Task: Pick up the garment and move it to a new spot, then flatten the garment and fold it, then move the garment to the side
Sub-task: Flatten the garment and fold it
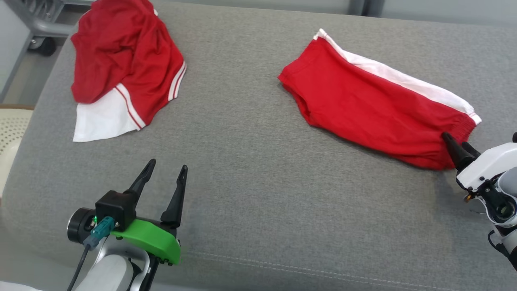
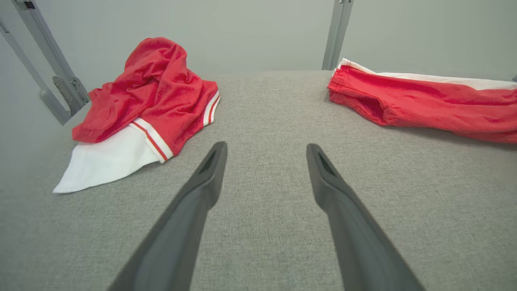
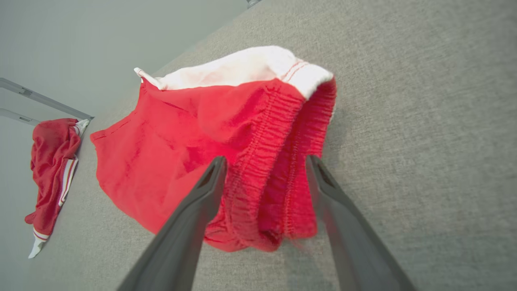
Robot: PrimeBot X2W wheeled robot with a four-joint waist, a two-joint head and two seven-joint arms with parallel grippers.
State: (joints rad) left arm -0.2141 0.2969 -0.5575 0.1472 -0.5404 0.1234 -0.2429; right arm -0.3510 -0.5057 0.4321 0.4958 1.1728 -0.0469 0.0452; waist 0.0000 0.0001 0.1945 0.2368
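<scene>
A folded red garment (image 1: pixel 363 105) with a white side stripe lies long and narrow at the right of the grey cushion (image 1: pixel 250 169). My right gripper (image 1: pixel 454 141) is open at its near end, and in the right wrist view the fingers straddle the gathered elastic waistband (image 3: pixel 278 161) of the garment (image 3: pixel 181 133) without closing on it. Low at the left, my left gripper (image 1: pixel 168 163) stands open over bare cushion; the left wrist view shows nothing between its fingers (image 2: pixel 210 178), with the folded garment (image 2: pixel 424 105) far off to the right.
A second red and white garment (image 1: pixel 121 60) lies crumpled at the cushion's far left corner (image 2: pixel 153 93) (image 3: pixel 52 161). Beyond that corner stand a grey frame and a castor wheel (image 1: pixel 42 44). A cream perforated object (image 1: pixel 10 129) sits past the left edge.
</scene>
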